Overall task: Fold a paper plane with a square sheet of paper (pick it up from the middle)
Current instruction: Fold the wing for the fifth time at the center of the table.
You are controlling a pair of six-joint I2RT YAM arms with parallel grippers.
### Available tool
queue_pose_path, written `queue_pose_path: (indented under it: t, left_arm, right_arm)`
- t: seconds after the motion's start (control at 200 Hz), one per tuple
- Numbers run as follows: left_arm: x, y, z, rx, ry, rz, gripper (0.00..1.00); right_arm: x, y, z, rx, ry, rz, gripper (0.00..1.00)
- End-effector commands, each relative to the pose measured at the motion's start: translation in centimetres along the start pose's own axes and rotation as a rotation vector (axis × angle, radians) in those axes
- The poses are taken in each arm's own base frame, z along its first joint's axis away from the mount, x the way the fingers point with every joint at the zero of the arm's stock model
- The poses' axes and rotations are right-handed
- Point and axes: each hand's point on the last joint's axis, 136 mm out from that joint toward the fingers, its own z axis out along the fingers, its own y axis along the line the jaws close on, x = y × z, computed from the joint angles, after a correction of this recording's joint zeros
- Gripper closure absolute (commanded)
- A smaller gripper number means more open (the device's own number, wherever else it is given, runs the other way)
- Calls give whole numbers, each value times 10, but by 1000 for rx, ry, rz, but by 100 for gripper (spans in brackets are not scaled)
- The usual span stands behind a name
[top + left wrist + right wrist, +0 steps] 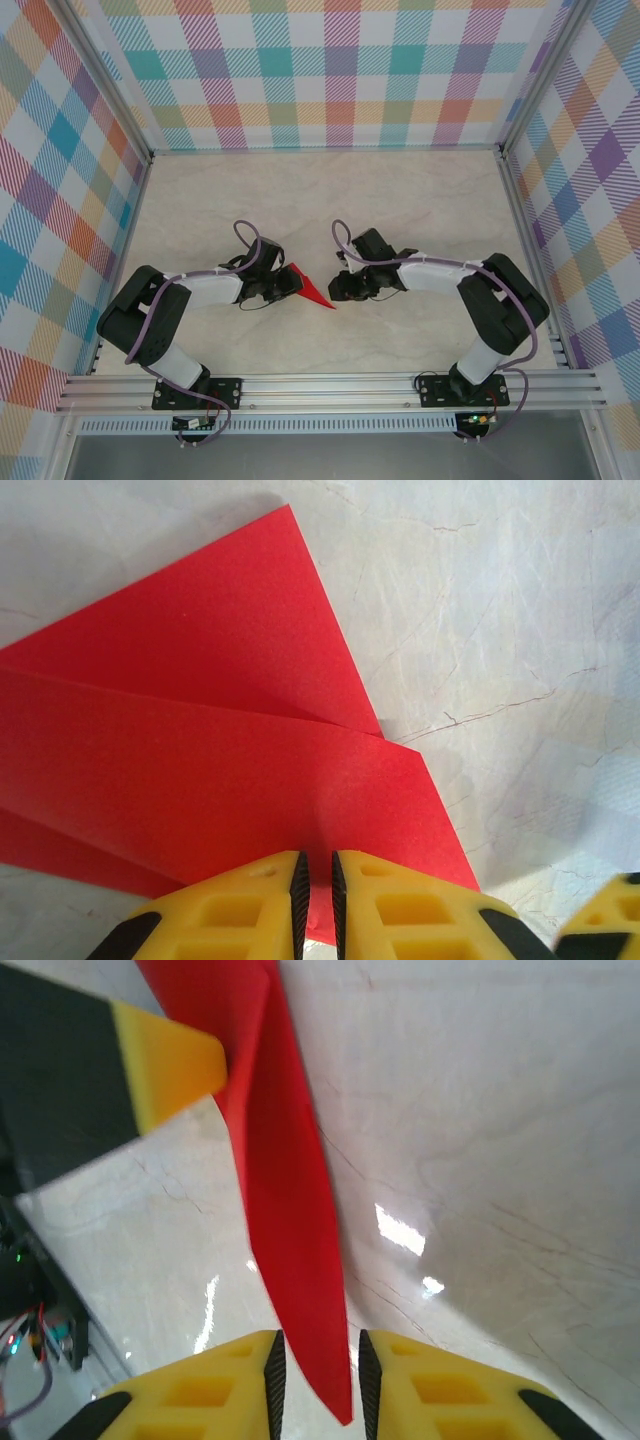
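Note:
The folded red paper plane [311, 288] lies low over the table between the two arms, its sharp nose pointing right. My left gripper [284, 285] is shut on its wide tail end. In the left wrist view the layered red wings [230, 770] spread out ahead of the gripper [318, 895], whose pads pinch a paper edge. My right gripper [344, 288] stands at the nose. In the right wrist view the narrow red tip [292, 1220] reaches down between the open gripper [318, 1385] without touching either pad. One yellow left finger [168, 1060] shows at the upper left.
The pale marble tabletop [330, 200] stretches behind the arms, enclosed by checked walls [320, 70] on three sides. An aluminium rail [330, 385] runs along the near edge under the arm bases.

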Motion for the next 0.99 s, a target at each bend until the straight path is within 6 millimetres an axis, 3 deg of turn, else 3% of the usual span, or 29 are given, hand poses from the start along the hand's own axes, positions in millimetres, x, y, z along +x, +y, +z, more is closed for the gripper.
queue_pose_path:
  t: [0.0, 0.08, 0.205, 0.38, 0.52, 0.99]
  left_arm:
    - [9, 23, 1, -99, 19, -15, 82]
    - [9, 22, 1, -94, 18, -16, 82]
    - [9, 22, 1, -93, 21, -16, 82]
    - [9, 22, 2, -93, 25, -15, 82]
    - [9, 21, 2, -91, 25, -13, 83]
    - [8, 23, 1, -103, 22, -14, 83]
  right_arm:
    - [-14, -1, -5, 168, -93, -42, 70]
    - [-17, 10, -3, 201, -132, -80, 70]
    - [-21, 34, 10, 94, -130, -100, 72]
    - [-15, 45, 35, 9, -31, -95, 79]
    - [-14, 49, 43, -26, -1, -95, 83]
    - [2, 15, 43, 120, 48, -76, 85]
